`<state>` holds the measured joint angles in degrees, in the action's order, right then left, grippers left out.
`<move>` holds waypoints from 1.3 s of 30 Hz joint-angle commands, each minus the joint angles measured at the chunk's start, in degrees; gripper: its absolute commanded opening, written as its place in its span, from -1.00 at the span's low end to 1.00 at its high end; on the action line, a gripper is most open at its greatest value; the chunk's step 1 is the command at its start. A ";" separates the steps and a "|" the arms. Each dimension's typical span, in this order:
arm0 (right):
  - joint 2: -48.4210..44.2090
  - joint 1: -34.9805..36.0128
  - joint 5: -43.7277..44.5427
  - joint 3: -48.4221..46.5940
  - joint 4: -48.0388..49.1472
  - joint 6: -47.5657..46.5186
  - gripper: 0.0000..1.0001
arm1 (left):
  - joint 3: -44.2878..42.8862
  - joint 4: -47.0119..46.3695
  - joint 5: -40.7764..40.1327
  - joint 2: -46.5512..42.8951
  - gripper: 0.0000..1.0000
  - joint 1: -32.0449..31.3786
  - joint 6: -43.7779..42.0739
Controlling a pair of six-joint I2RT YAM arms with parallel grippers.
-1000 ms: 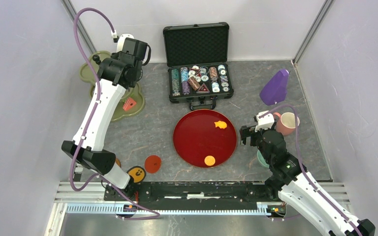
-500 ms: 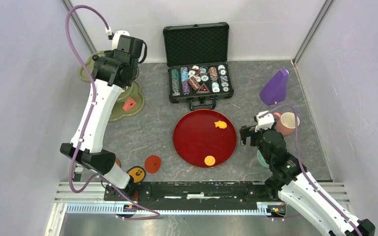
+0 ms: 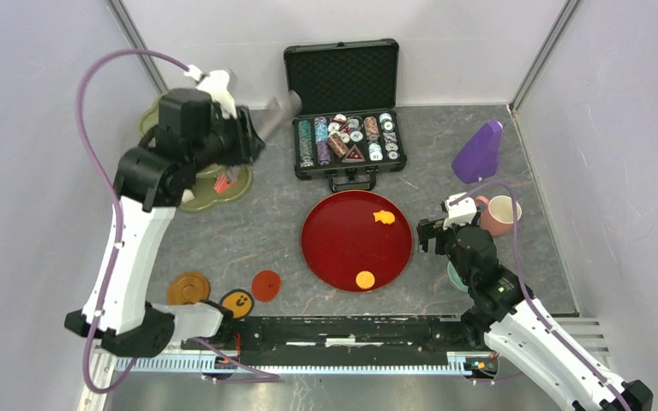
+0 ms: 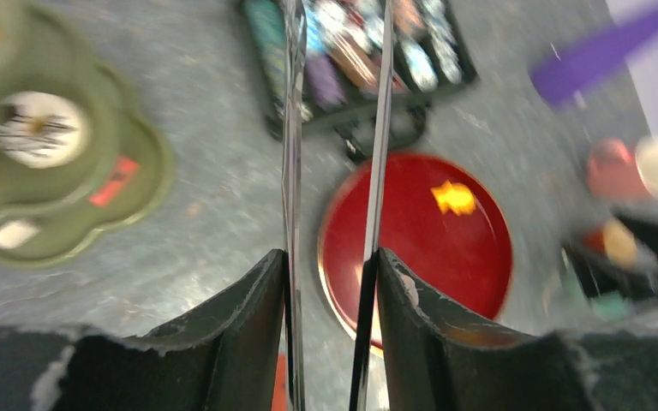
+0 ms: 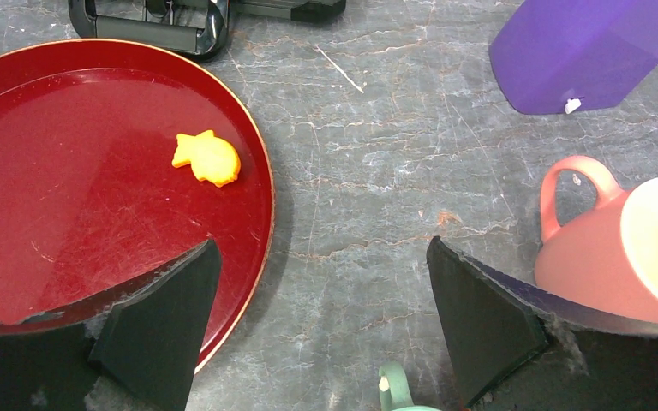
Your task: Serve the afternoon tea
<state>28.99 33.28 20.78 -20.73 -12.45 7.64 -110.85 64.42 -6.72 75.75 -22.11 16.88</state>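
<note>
Across the grey bench (image 3: pixel 266 231), findings run as follows. Olive-green stand (image 3: pixel 195 201): far left corner. Dark-red tray (image 3: pixel 334 248): centre. Left gripper (image 3: pixel 256 145): raised between the stand and the chip case (image 3: pixel 347 137), fingers parted with metal tongs between them; its own view is blurred. Right gripper (image 5: pixel 321 257): low between the tray rim and the pink cup (image 3: pixel 501 214), fingers spread wide, empty. Teal cup (image 5: pixel 398 390): just nearer, mostly hidden. Cake slice (image 3: pixel 225 181): on the stand's lowest tier. Fish-shaped biscuit (image 3: pixel 383 217) and round biscuit (image 3: pixel 365 279): both on the tray.

Assessment: the step appears to be fetching a biscuit for the stand. Recommend the left arm descends squarely over one biscuit, closes lightly across its narrow width, lifts clear of the rim, and keeps well apart from the right arm.
</note>
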 commanded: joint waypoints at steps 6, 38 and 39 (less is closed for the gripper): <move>0.13 0.20 0.26 -0.29 2.58 -0.38 0.96 | 24.21 -6.73 2.85 -6.16 -0.01 -22.92 -10.20; -1.64 0.16 0.25 0.01 2.69 -0.11 0.96 | 25.95 -22.05 -5.48 22.10 0.05 -36.60 -37.82; -1.48 0.21 0.25 -0.08 2.71 -0.12 0.96 | 25.72 -22.14 -4.99 22.42 0.04 -36.61 -37.92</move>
<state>27.44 33.28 20.78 -20.73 -12.45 7.64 -82.11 44.01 -10.41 96.99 -58.50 -16.23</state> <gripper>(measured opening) 0.978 0.525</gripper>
